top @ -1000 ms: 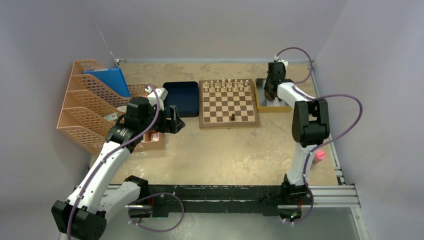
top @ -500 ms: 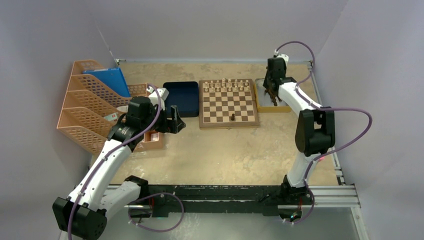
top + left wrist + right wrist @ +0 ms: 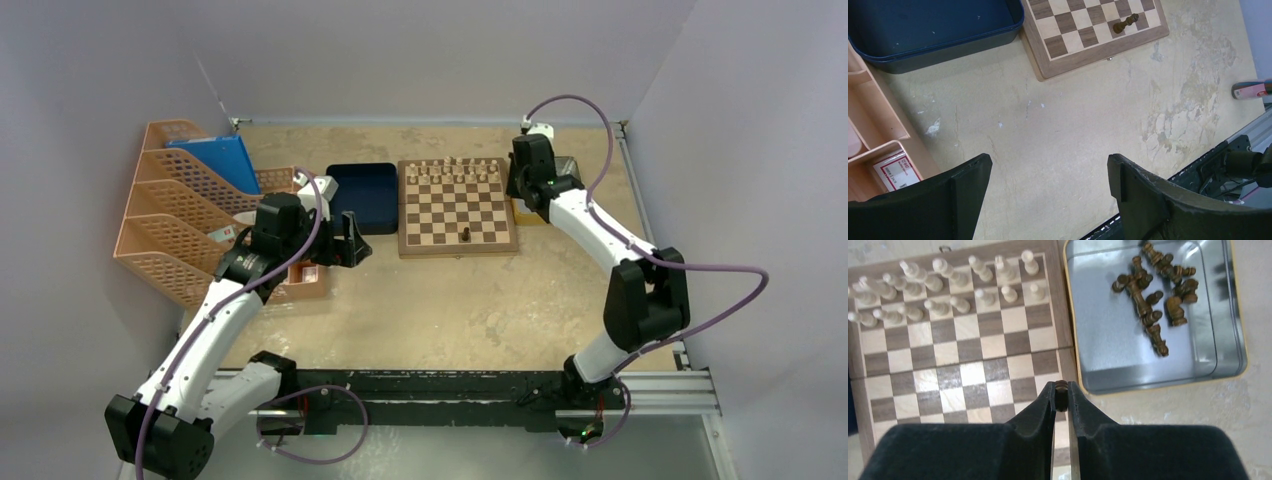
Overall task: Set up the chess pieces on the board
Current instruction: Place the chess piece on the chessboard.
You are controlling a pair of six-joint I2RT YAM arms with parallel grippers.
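Nearest, the left gripper [image 3: 1048, 164] hangs over the table [image 3: 1073, 115] with its fingers wide apart, idle. Beyond it, the right gripper [image 3: 1061, 390] is pinched tight on a dark chess piece [image 3: 1061, 385], only its top showing, above the right border of the chessboard [image 3: 948, 375]. A lone dark chessman [image 3: 1126, 22] stands by the board's near edge. The other dark chessmen [image 3: 1148, 295] lie heaped in the silver tray [image 3: 1108, 355]. With so slim a hold the piece may tilt, then topple on release or land astride two squares.

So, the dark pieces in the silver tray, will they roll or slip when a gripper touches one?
Probably they roll: the dark pieces lie on their sides in a loose heap, and their bodies look round. The silver tray looks smooth and shiny, so a nudged piece may slide. They seem light: the right gripper pinches one with its fingertips.
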